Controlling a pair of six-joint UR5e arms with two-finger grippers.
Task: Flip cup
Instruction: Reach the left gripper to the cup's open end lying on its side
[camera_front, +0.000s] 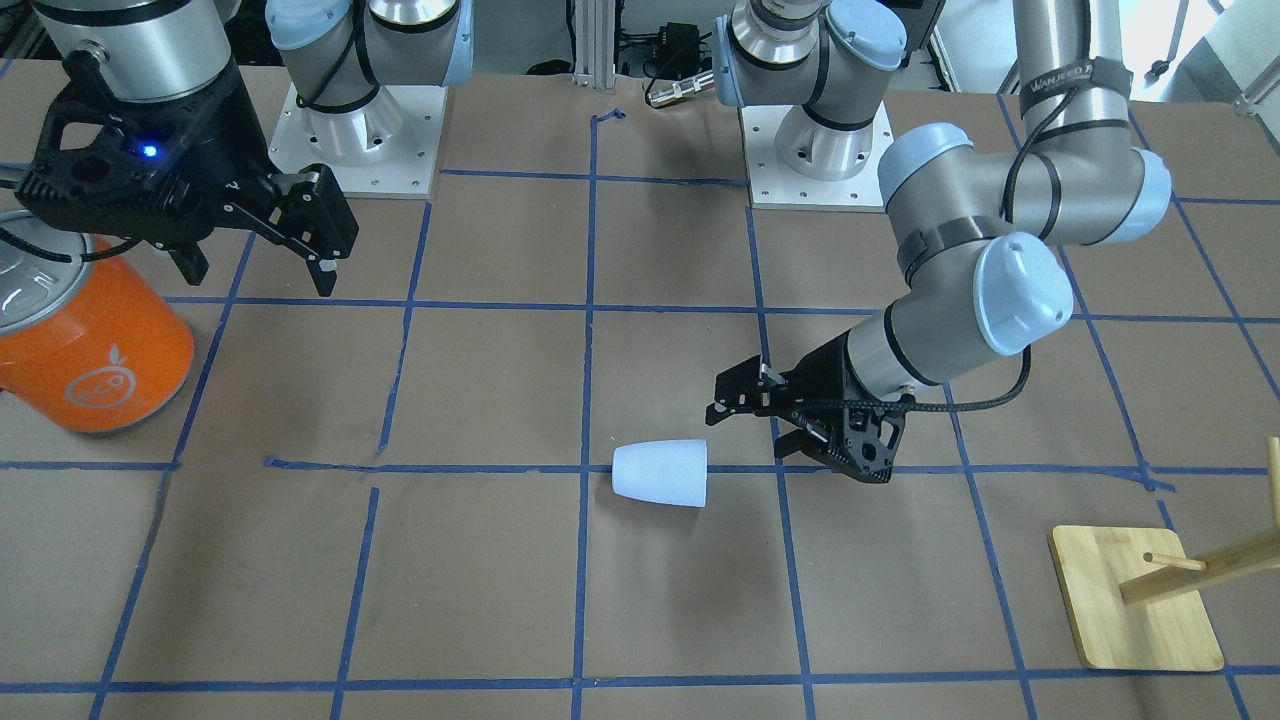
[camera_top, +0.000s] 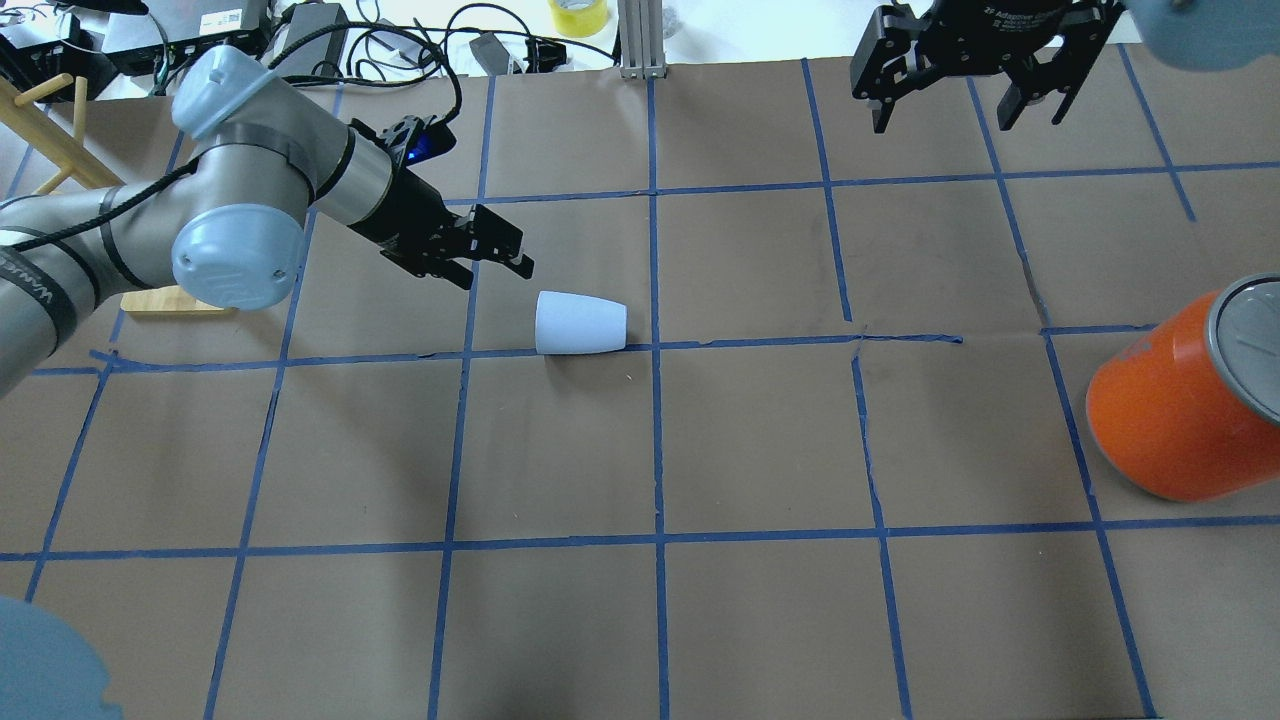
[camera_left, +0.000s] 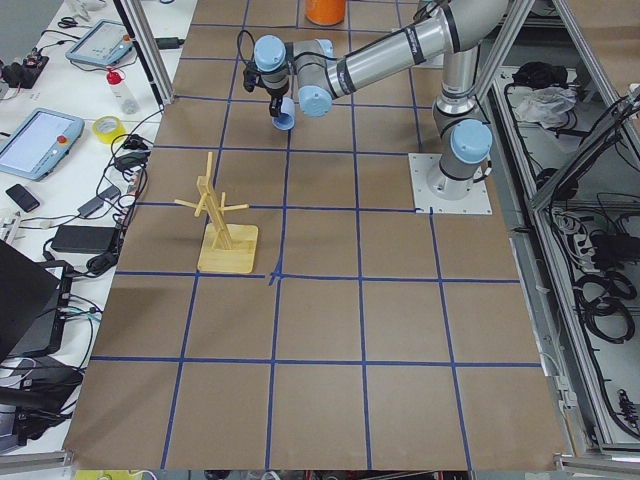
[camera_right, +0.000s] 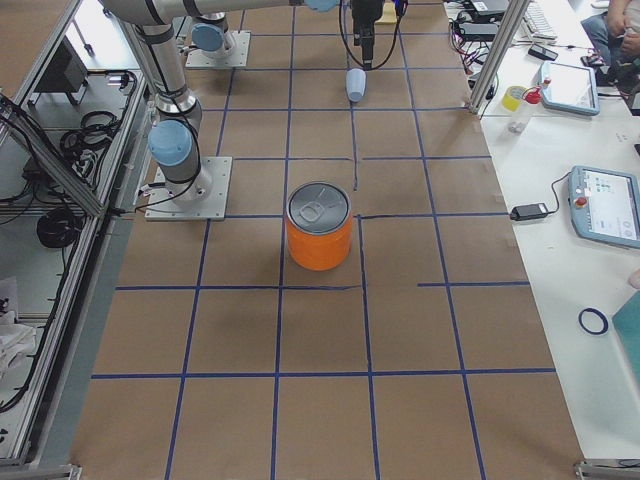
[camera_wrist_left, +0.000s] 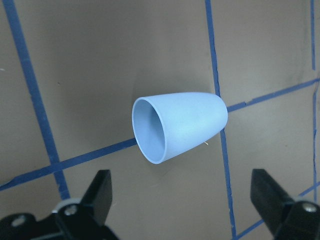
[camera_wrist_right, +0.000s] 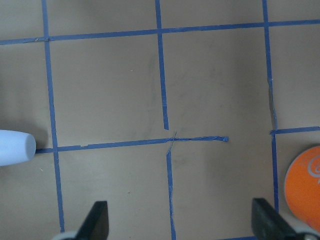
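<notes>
The pale blue-white cup (camera_front: 660, 473) lies on its side on the brown table near a blue tape line. It also shows in the overhead view (camera_top: 580, 323) and at the left edge of the right wrist view (camera_wrist_right: 15, 147). In the left wrist view the cup's (camera_wrist_left: 177, 125) open rim faces the camera. My left gripper (camera_front: 750, 425) is open and empty, a short way from the rim end, not touching; its fingers (camera_wrist_left: 97, 195) straddle the line to the cup. My right gripper (camera_front: 260, 275) is open and empty, far off above the table near the can.
A large orange can (camera_front: 95, 340) with a silver top stands upright at the table's right side (camera_top: 1170, 410). A wooden peg rack (camera_front: 1140, 600) stands beyond my left arm (camera_top: 50, 130). Blue tape grids the brown paper. Cables and devices lie past the far edge.
</notes>
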